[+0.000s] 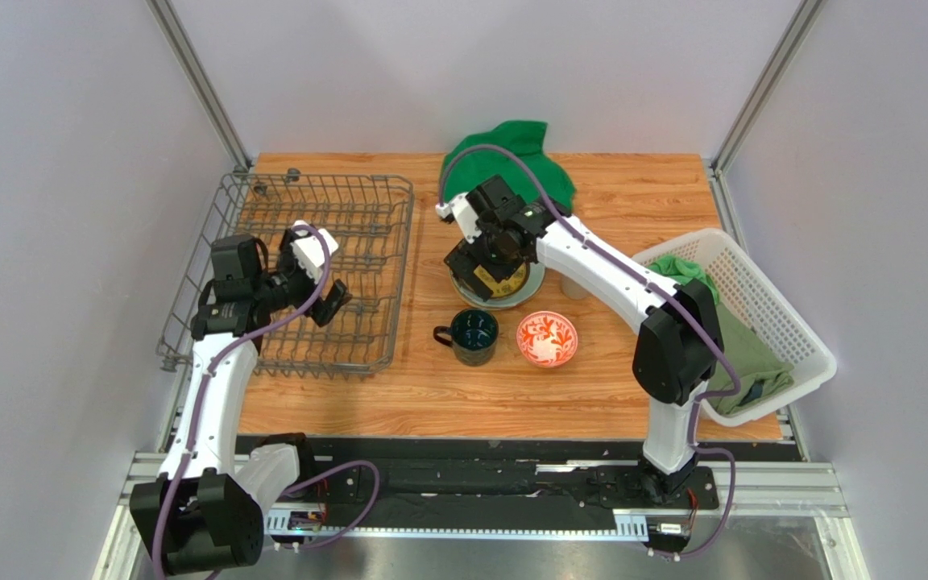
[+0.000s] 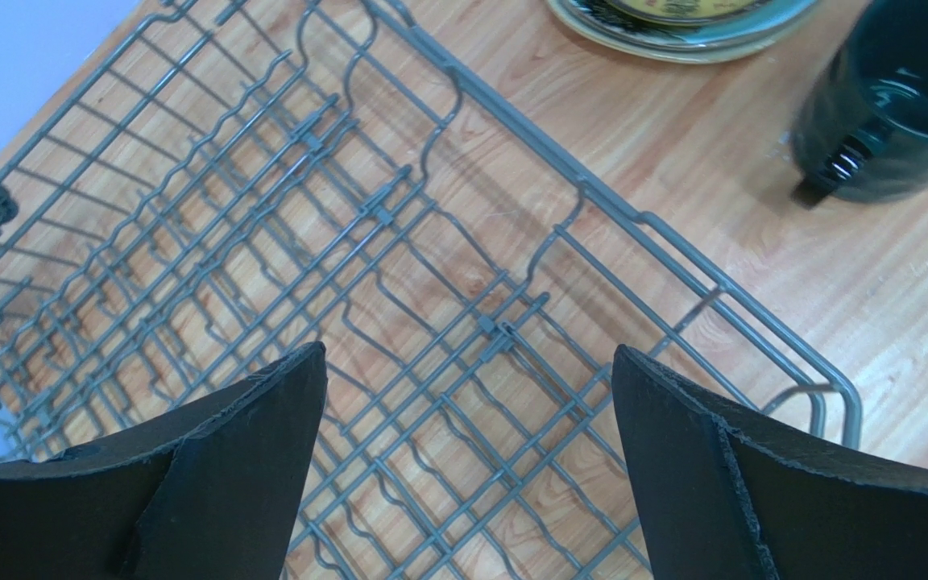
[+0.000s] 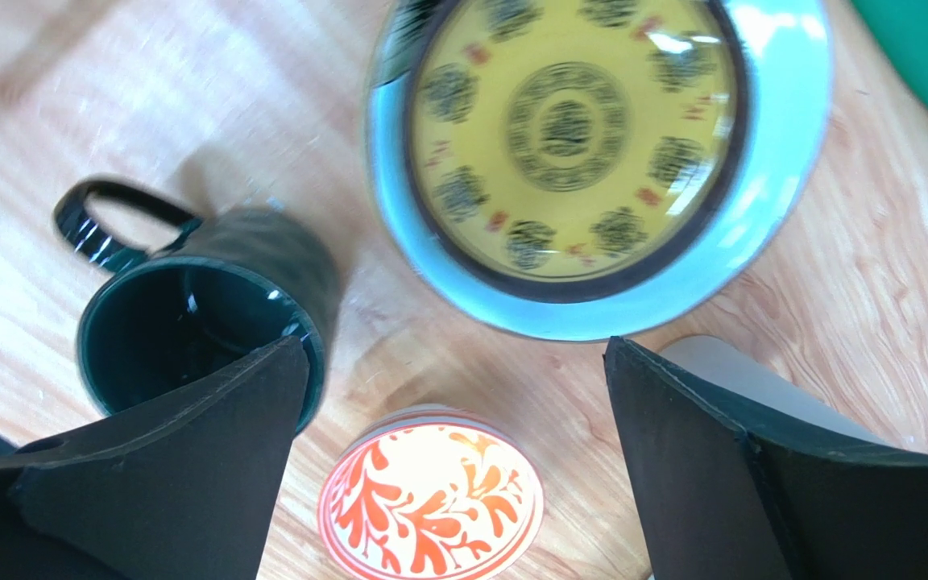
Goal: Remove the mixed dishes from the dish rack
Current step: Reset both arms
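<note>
The grey wire dish rack point(image 1: 366, 224) lies at the table's left, and I see no dish in it. My left gripper point(image 1: 315, 290) hangs open over its wires point(image 2: 433, 278), holding nothing. Right of the rack, the small yellow-and-dark patterned plate point(image 3: 572, 133) rests on the pale green plate point(image 3: 784, 157). My right gripper point(image 1: 490, 260) hovers open just above this stack point(image 1: 527, 290) with nothing between its fingers. In front stand the dark teal mug point(image 1: 473, 335) and the red-and-white bowl point(image 1: 546, 338). The beige cup point(image 3: 735, 375) sits right of the plates, partly behind my right finger.
A green cloth point(image 1: 511, 151) is bunched at the table's back edge. A white lattice basket point(image 1: 784, 302) with more green cloth hangs over the right edge. Grey walls close in on both sides.
</note>
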Controlling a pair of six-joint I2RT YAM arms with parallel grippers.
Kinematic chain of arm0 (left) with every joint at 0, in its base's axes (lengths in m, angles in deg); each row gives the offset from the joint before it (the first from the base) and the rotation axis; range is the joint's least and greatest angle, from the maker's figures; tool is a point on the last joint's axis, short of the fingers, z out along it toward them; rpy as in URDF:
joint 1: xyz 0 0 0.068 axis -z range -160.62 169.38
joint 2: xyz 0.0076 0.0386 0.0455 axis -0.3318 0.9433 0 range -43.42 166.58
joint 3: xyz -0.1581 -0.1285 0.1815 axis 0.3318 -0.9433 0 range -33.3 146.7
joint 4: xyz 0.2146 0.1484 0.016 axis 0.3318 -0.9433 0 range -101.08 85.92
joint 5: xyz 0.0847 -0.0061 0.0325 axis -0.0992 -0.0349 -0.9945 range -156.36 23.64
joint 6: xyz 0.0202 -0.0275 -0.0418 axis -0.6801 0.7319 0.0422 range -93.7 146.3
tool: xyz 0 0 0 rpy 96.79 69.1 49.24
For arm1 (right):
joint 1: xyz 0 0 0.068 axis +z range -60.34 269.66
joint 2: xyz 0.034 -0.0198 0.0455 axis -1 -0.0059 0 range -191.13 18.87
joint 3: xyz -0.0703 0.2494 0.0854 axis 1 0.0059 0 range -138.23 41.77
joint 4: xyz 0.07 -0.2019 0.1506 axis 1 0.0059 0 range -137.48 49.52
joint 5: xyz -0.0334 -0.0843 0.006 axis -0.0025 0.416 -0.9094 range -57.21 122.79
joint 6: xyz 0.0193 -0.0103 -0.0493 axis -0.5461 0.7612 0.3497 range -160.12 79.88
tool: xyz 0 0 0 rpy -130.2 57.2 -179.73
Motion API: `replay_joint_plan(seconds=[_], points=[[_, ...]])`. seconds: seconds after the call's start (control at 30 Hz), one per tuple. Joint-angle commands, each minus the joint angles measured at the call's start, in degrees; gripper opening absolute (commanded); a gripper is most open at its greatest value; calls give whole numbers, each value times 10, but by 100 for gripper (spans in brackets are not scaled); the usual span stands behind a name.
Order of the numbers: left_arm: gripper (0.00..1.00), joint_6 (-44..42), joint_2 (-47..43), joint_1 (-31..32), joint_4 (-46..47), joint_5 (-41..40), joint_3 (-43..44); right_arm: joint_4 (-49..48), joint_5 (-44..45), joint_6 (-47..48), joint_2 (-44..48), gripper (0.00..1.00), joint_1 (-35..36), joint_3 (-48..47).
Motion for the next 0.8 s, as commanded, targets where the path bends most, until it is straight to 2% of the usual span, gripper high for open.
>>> replay_joint_plan(seconds=[0.0,0.1,0.27,0.47,0.67,0.77], points=[[96,75,-5,1,77,-37,-5,-38,-30,-51,37,100,-48,-36],[96,116,5,0,105,-58,-2,-44,-73,-72,48,99,-82,-37],[96,203,23,0,159,-115,1,-100,-87,-105,90,100,-131,-7],[97,242,35,0,205,-139,5,-146,-36,-155,126,100,-178,3],[97,268,99,0,147,-115,76,-219,63,-149,175,100,-183,50],[98,285,131,0,159,-101,98,-269,88,-156,211,100,-184,97]])
